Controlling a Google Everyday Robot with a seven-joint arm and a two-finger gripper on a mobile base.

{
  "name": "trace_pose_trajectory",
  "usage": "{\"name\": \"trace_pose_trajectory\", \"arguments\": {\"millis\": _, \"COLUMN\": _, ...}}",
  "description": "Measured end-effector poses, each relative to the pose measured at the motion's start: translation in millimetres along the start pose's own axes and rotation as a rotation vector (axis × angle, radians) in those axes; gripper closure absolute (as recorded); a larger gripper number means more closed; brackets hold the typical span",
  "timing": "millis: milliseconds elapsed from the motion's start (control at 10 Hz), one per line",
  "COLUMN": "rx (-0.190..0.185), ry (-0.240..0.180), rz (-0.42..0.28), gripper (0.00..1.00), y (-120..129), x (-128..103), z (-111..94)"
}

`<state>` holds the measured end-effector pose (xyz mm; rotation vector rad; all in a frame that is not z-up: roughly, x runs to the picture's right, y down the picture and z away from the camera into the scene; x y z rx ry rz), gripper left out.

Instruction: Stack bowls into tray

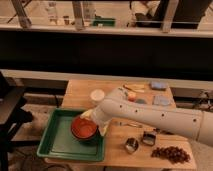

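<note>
Camera view, single frame. Green tray (57,146) at the near-left corner of the wooden table (82,92), left rim overhanging the table's left edge. Red-orange bowl (84,127) inside the tray, toward its right side and back half, upright, opening up; cannot tell whether one bowl or a nested stack. White arm (155,116) coming in from the right edge, crossing the table's middle, ending at the bowl. Gripper (96,121) at the bowl's right rim, over the tray's right wall, mostly hidden behind the wrist housing; cannot tell whether in contact with the rim or clamped on it. Small white cup (97,95) near the back-left part of the table, just behind the arm's wrist, apart from the tray. Shiny metal cup (131,145) near the front edge, right of the tray, clear of it. Second small metal container (148,138) just right of that cup. Dark brown clump (172,153), looks like dried fruit or similar, at the near-right corner. Blue-grey cloth-like items (159,86) and (162,100) at the back-right corner. Small orange item (131,96) and yellowish item (134,87) along the back edge, middle-right, too blurred to identify. Black chair (10,112) left of the table.
</note>
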<state>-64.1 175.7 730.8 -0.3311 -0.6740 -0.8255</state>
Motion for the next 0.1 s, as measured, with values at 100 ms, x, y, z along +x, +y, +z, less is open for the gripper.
{"name": "trace_pose_trajectory", "arguments": {"millis": 100, "rx": 0.002, "ry": 0.002, "rz": 0.004, "gripper": 0.20, "y": 0.3, "x": 1.0, "z": -4.0}}
